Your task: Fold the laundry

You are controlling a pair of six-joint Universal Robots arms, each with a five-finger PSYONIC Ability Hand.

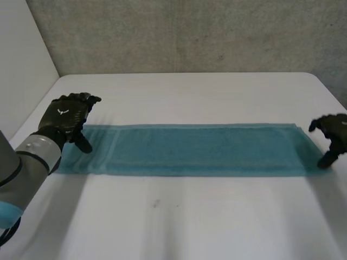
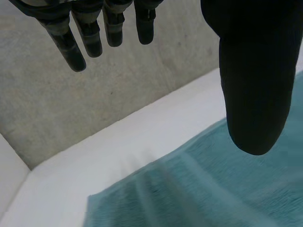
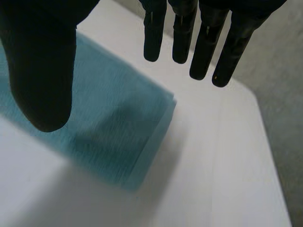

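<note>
A teal towel, folded into a long narrow strip, lies flat across the white table. My left hand hovers over the strip's left end, fingers straight and apart from the thumb, holding nothing. In its wrist view the towel's end lies below the thumb and the fingers. My right hand is at the strip's right end, open as well. There the folded end lies beneath the thumb, untouched.
A grey wall rises behind the table's far edge. A white panel stands along the left side. The table's right edge runs close to my right hand. Bare tabletop spreads in front of the towel.
</note>
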